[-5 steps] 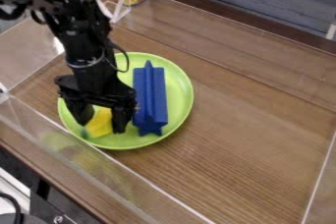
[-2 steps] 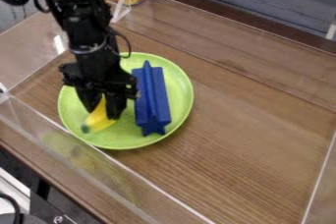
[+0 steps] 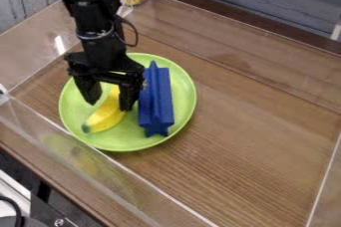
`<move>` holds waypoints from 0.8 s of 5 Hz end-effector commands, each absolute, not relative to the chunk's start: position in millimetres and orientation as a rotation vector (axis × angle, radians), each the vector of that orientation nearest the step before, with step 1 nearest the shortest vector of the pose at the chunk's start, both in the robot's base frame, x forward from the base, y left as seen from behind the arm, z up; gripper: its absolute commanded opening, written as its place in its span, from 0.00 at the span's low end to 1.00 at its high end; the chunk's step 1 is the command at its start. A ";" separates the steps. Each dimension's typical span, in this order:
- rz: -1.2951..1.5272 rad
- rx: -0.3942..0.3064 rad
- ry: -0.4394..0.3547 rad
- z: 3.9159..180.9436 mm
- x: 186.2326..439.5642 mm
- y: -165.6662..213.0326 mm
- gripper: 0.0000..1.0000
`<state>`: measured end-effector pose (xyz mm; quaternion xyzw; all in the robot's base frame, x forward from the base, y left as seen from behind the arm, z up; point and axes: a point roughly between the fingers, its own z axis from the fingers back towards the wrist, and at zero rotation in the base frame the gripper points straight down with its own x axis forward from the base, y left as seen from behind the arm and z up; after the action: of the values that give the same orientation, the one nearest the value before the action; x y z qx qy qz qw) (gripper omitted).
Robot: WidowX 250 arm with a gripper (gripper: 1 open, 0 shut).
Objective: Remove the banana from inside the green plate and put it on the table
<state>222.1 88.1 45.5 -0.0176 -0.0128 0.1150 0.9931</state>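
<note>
While the banana (image 3: 103, 115) remains on the green plate (image 3: 130, 139) | tool (image 3: 110, 96): raised slightly, fingers now apart

Smooth, lime-green plastic for the plate (image 3: 144, 141), with a soft sheen up to its rim. Smooth yellow on the banana (image 3: 104, 115), plastic-looking. Matt, dark blue on the ridged block (image 3: 156, 100) by the plate's right edge. Brown wood grain across the table (image 3: 246, 121), low in gloss; clear, glossy plastic along its lower-left edge.

Even, fairly bright light, slightly soft detail, and faint shadows.
</note>
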 end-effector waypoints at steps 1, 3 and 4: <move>0.149 -0.031 -0.053 52.9 228.2 95.6 1.00; 0.234 -0.034 -0.046 56.0 221.0 99.6 1.00; 0.255 -0.035 -0.045 56.7 216.8 109.9 1.00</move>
<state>210.0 105.2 44.9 -0.0265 0.0016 0.1292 0.9913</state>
